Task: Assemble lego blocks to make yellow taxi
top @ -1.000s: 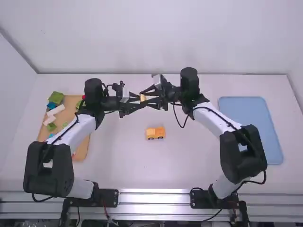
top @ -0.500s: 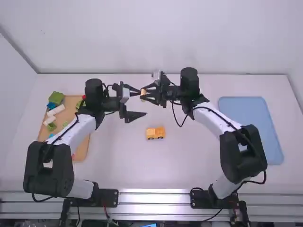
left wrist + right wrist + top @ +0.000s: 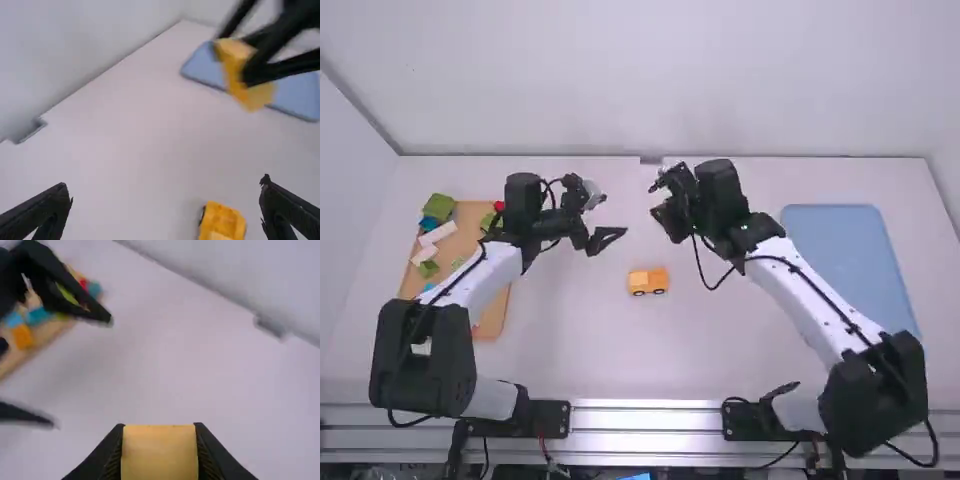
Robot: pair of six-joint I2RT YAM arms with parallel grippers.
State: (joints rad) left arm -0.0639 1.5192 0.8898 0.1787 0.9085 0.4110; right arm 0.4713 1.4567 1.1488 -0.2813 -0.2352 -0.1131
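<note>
In the high view my left gripper (image 3: 613, 215) stands open over the table, left of my right gripper (image 3: 658, 200). The orange-yellow vehicle body (image 3: 648, 282) with black wheels sits on the table, nearer the arm bases than both grippers. My right gripper (image 3: 159, 427) is shut on a yellow block (image 3: 159, 455) in its own wrist view. Seen from the left wrist, that yellow block (image 3: 235, 67) hangs in the air between the right fingers. My left gripper (image 3: 167, 189) has widely parted fingers with nothing between them; the vehicle body (image 3: 221, 221) shows low in that view.
A wooden tray (image 3: 495, 312) at the left holds green, blue, white and red pieces. At the right lies a blue tray (image 3: 850, 260). A wall (image 3: 640, 80) rises behind the table's far edge.
The left gripper has opened, let go of the yellow block and drawn back left. The right gripper has kept the block, moved slightly right and turned. The vehicle body has not moved.
</note>
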